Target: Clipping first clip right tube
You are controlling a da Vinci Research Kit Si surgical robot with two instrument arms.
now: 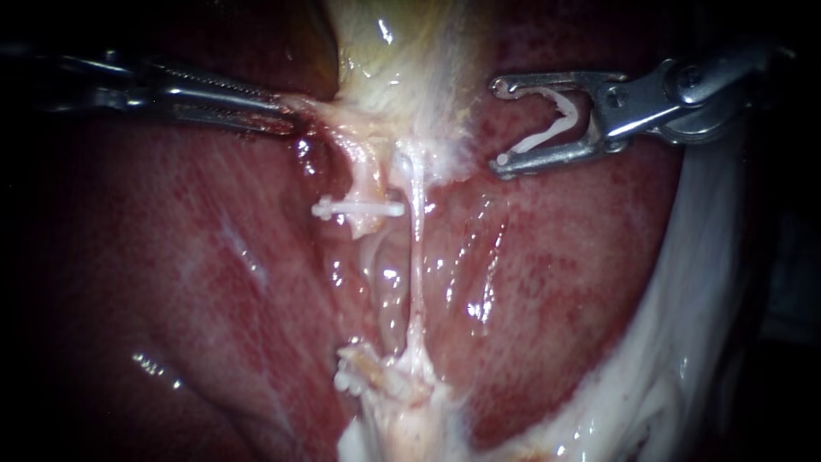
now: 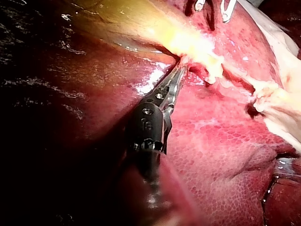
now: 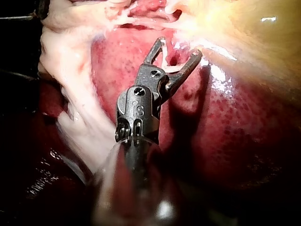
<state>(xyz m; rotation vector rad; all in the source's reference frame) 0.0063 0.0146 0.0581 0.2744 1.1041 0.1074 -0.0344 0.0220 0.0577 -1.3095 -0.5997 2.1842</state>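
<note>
Two pale tubes run down from the yellowish gallbladder [image 1: 402, 43] over the red liver [image 1: 171, 257]. The left tube carries a white clip [image 1: 359, 208] across it. The right tube [image 1: 416, 257] is a thin bare strand. My right instrument [image 1: 501, 122] comes in from the upper right, its jaws wide apart with an open white clip [image 1: 552, 127] held between them. It stands to the right of the right tube, apart from it. My left instrument [image 1: 286, 115] is shut on pale tissue beside the gallbladder's neck, as the left wrist view [image 2: 179, 70] also shows.
Whitish fatty tissue [image 1: 393, 402] bunches where the tubes end below, with a small white clip-like piece [image 1: 345, 376] at its left. A pale membrane [image 1: 684, 342] runs down the right side. In the right wrist view the open jaws [image 3: 181, 47] point toward the gallbladder's edge.
</note>
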